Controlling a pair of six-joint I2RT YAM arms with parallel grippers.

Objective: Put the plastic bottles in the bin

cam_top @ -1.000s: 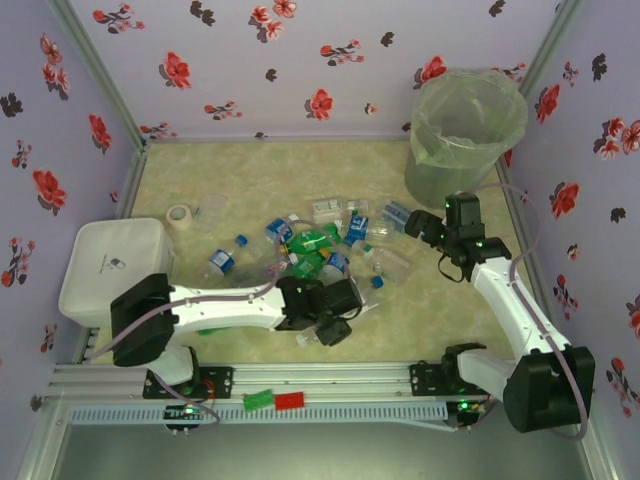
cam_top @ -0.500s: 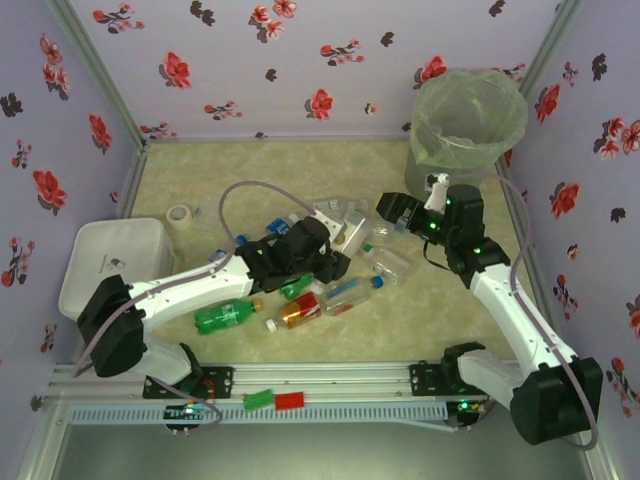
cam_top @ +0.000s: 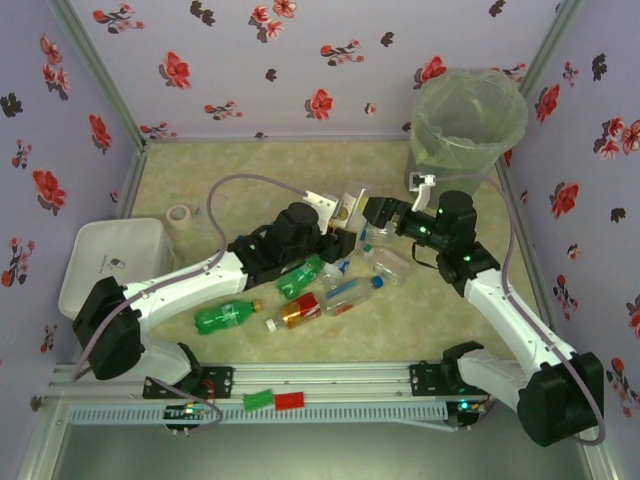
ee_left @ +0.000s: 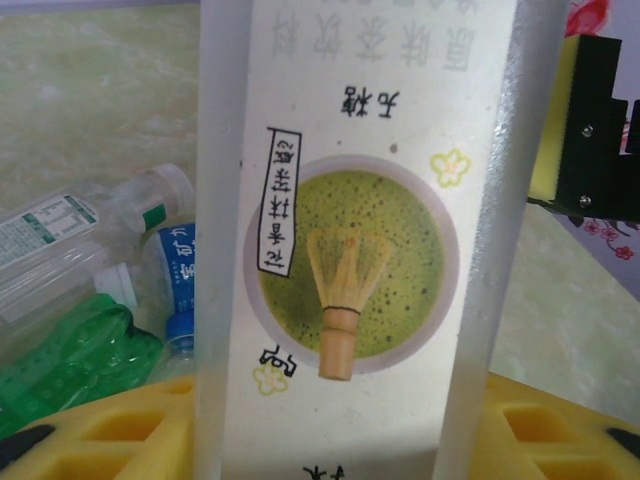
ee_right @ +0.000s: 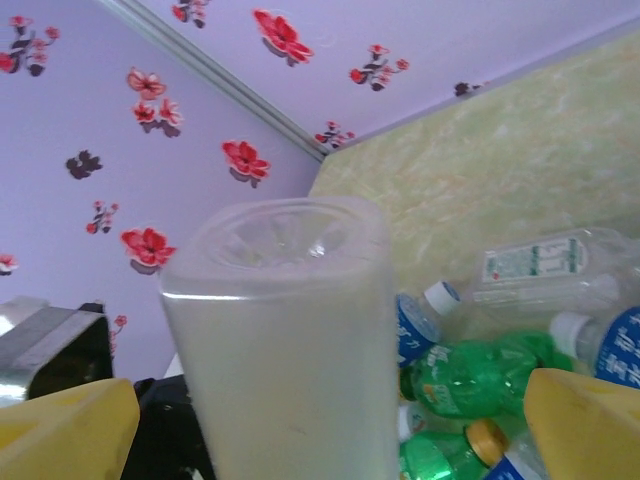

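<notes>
My left gripper (cam_top: 338,222) is shut on a square white plastic bottle (cam_top: 353,200) with a matcha label (ee_left: 350,260), held above the pile. In the left wrist view its yellow fingers (ee_left: 100,430) press both sides of the bottle. My right gripper (cam_top: 380,212) stands open around the same bottle (ee_right: 290,350), with a gap showing at its right finger (ee_right: 585,420). More plastic bottles lie below: green (cam_top: 228,317), amber (cam_top: 298,310) and clear (cam_top: 352,295). The bin (cam_top: 430,150) stands at the back right, beyond the right gripper.
A white tray (cam_top: 115,262) sits at the left edge with a tape roll (cam_top: 180,216) behind it. Loose bottles (cam_top: 390,262) lie under both grippers. Flowered walls close in the back and sides.
The left arm has lifted the square bottle off the pile and carried it back. The right gripper has swung left to meet it, its fingers now on either side of the bottle.
</notes>
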